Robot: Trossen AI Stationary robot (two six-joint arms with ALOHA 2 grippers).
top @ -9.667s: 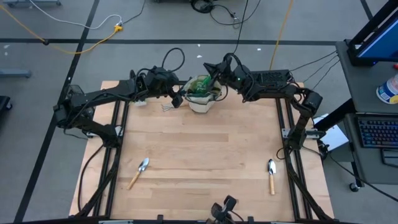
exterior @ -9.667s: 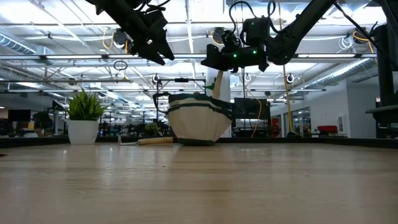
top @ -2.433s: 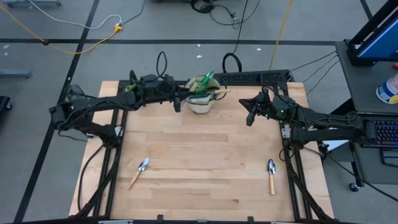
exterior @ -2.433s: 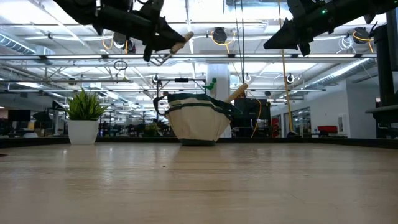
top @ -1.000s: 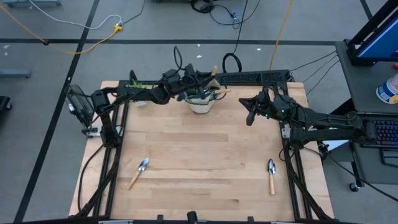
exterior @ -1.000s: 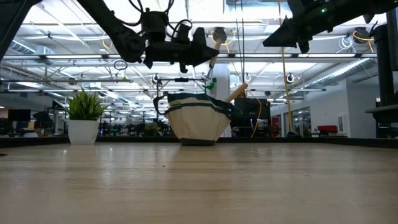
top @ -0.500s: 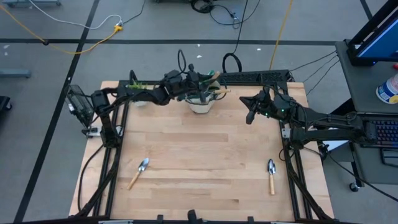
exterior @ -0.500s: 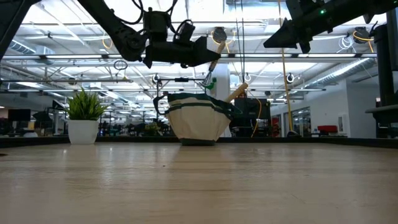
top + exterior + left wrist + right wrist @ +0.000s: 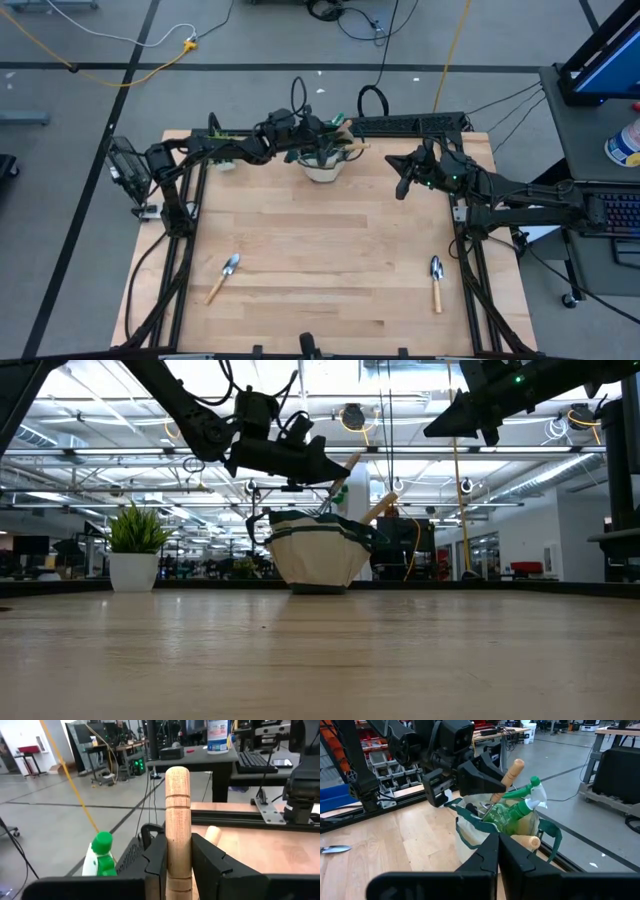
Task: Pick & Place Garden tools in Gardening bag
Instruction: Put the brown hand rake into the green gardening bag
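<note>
The beige gardening bag (image 9: pixel 322 163) with green trim stands on its base at the table's far edge. It also shows in the low view (image 9: pixel 318 555) and the right wrist view (image 9: pixel 470 832). A green spray bottle (image 9: pixel 520 807) and a wooden handle (image 9: pixel 525 841) stick out of it. My left gripper (image 9: pixel 322 136) hangs over the bag's mouth, shut on a wooden-handled tool (image 9: pixel 511 774). My right gripper (image 9: pixel 400 182) is shut and empty, raised to the bag's right. Two trowels (image 9: pixel 226 275) (image 9: pixel 436 281) lie flat on the table near its near edge. My left gripper pinches the tool's wooden handle (image 9: pixel 178 845) between its two fingers, below the handle's free end (image 9: pixel 178 780), which sticks out past the fingertips. The fingers come from the table's left, slanting slightly down, across the handle. The tool is tilted, its metal end (image 9: pixel 487 809) down in the bag's mouth.
A small potted green plant (image 9: pixel 135 550) stands at the table's far left, beside the left arm. A black rail (image 9: pixel 410 123) runs along the far edge behind the bag. The wide wooden middle of the table (image 9: pixel 320 240) lies between the bag and the trowels.
My left gripper has gone down toward the bag's mouth and tipped up, nearly level, with the tool. The tool's handle now leans toward the table's right, and its metal end has sunk into the bag.
</note>
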